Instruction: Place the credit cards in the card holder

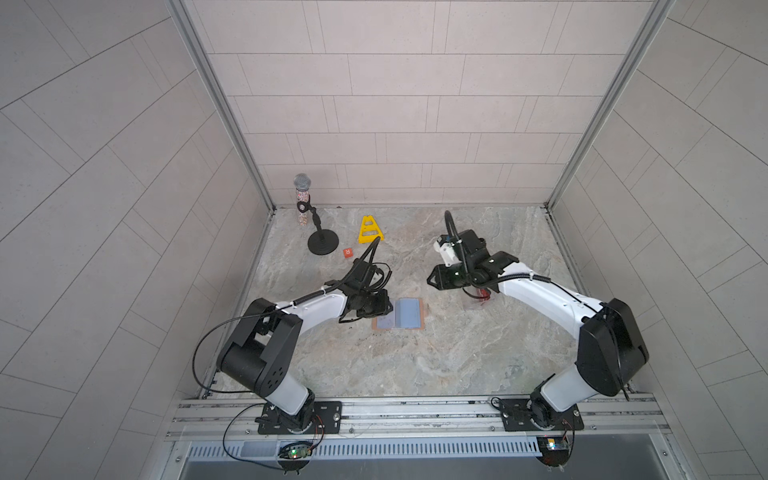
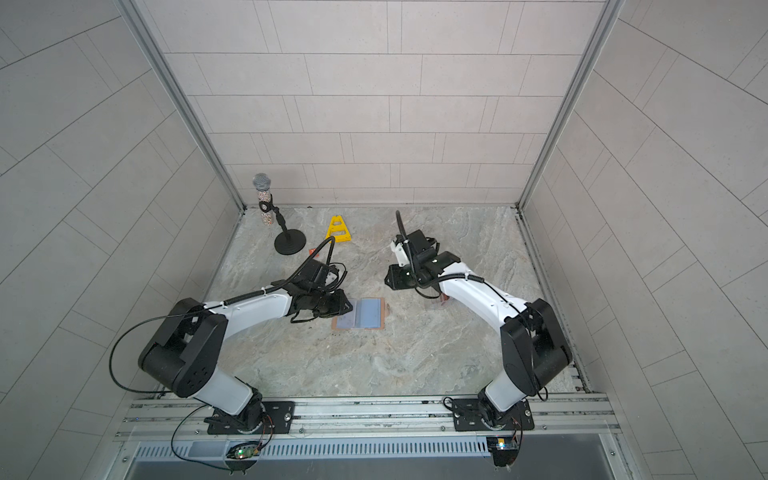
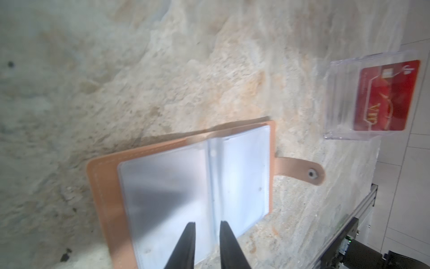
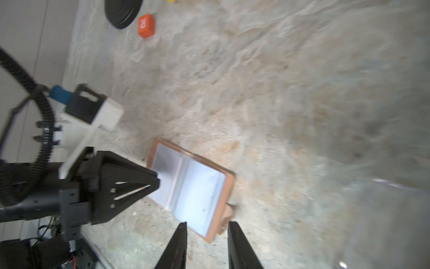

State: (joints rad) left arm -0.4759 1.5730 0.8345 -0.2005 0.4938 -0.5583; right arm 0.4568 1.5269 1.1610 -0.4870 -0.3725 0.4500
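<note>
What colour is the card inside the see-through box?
The card is red with gold lettering, clearest in the left wrist view.

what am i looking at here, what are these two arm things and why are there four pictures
Two robot arms stand at a marbled table. Both top views look down on the whole scene; the other two pictures come from cameras on the arms' wrists. On the table lie an open card holder, its visible clear sleeves looking empty, and a clear plastic box holding a red card. At the back stand a microphone on a stand, a yellow triangular frame and a small orange cube. The left gripper is over the card holder, the right gripper nearby; both have jaws slightly apart and hold nothing.
</note>
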